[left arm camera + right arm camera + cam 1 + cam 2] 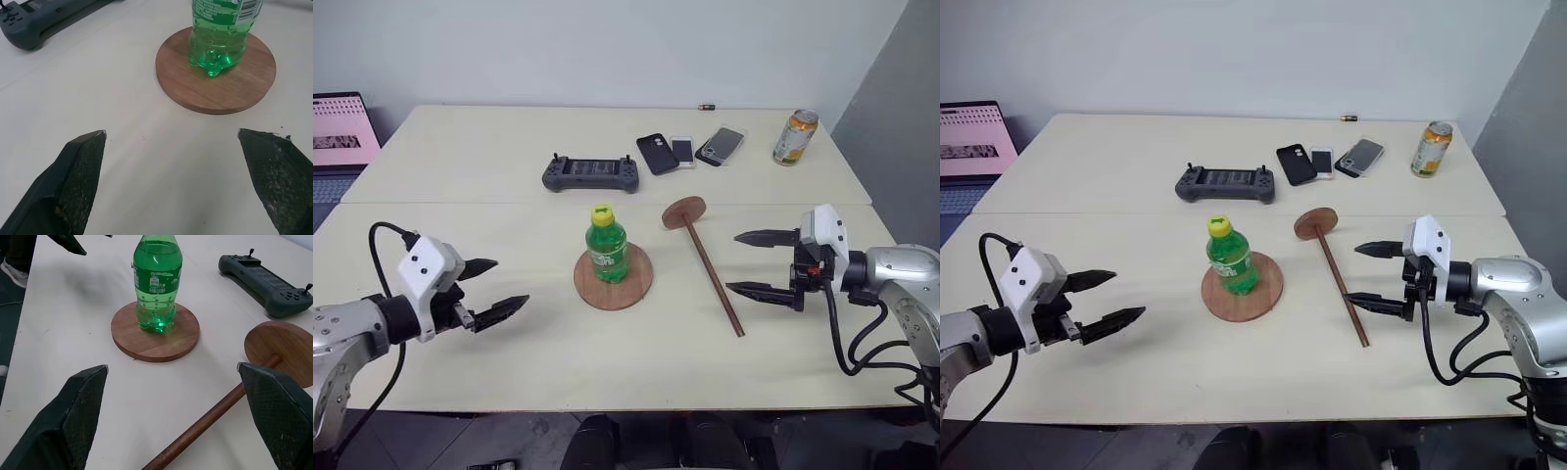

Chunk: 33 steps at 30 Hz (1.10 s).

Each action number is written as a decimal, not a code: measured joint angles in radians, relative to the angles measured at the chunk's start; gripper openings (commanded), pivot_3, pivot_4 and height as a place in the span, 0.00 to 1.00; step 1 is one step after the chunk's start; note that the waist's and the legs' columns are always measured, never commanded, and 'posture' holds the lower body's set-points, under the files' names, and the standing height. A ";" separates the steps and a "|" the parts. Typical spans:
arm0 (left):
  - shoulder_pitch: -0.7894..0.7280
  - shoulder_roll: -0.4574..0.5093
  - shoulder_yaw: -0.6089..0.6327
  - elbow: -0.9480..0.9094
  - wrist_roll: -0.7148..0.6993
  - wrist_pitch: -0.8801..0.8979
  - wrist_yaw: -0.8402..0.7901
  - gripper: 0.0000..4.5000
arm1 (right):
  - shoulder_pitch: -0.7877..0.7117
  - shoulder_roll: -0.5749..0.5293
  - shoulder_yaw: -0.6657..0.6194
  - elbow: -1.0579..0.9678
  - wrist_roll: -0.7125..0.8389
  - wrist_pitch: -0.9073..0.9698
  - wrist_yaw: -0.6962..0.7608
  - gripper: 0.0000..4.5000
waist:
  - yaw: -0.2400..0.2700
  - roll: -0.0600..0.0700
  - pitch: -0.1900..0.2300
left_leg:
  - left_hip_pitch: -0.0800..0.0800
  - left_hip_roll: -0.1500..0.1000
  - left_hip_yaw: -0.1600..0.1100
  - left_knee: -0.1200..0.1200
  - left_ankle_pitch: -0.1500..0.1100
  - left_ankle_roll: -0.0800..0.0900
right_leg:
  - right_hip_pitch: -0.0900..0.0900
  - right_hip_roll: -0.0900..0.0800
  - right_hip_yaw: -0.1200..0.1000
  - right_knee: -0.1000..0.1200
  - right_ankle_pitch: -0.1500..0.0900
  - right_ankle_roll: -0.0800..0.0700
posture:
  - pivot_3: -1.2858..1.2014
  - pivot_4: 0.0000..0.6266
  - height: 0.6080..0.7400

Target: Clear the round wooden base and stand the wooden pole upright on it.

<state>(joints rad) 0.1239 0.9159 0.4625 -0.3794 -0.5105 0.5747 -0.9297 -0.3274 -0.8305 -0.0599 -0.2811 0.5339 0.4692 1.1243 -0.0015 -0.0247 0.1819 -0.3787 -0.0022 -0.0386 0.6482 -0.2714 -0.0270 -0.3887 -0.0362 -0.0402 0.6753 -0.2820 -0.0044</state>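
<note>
Green soda bottle (606, 247) blocks the round wooden base (613, 277).
Wooden pole (710, 269) lies flat, seemingly untouched; left gripper (495, 290) and right gripper (756, 262) both gape, ready to clear it.

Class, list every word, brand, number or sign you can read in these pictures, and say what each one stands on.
None can be read.
Bottle: label print too small.
Can: print blurred.
Laptop: screen text blurred.
Controller: markings too small.
Phones: no text visible.

Bright, even indoor light; soft shadows, sharp focus throughout.
</note>
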 measured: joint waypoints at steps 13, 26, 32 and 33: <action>0.000 0.000 0.001 0.001 0.023 -0.075 -0.021 1.00 | 0.000 0.000 0.000 0.000 0.000 0.000 0.002 0.99 | 0.000 0.000 0.000 | 0.000 0.000 0.000 0.000 0.000 0.000 | 0.000 0.000 0.000 0.000 0.000 0.000 | 0.52 0.24 1.00; -0.016 0.002 0.009 0.019 -0.001 -0.076 -0.051 1.00 | -0.048 0.008 -0.008 -0.011 0.045 0.045 -0.027 0.99 | -0.001 0.000 0.000 | 0.000 0.000 0.000 0.000 0.000 0.000 | 0.000 0.000 0.000 0.000 0.000 0.000 | 0.52 0.24 1.00; -0.009 0.015 0.017 -0.006 -0.019 -0.059 -0.072 1.00 | -0.144 0.056 -0.009 -0.022 0.120 0.114 -0.073 0.99 | -0.002 0.000 0.000 | 0.000 0.000 0.000 0.000 0.000 0.000 | -0.001 0.000 0.000 0.000 0.000 0.000 | 0.52 0.24 1.00; -0.008 0.017 0.017 -0.014 -0.024 -0.056 -0.078 1.00 | -0.166 0.067 -0.008 -0.033 0.131 0.124 -0.084 0.99 | -0.002 0.000 0.000 | 0.000 0.000 0.000 0.000 0.000 0.000 | -0.001 0.000 0.000 0.001 0.000 0.000 | 0.52 0.24 1.00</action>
<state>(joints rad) 0.1162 0.9329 0.4797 -0.3930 -0.5344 0.5190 -1.0072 -0.4932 -0.7633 -0.0683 -0.3139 0.6647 0.5931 1.0401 -0.0037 -0.0245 0.1820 -0.3787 -0.0021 -0.0384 0.6479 -0.2714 -0.0270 -0.3893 -0.0362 -0.0399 0.6758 -0.2821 -0.0045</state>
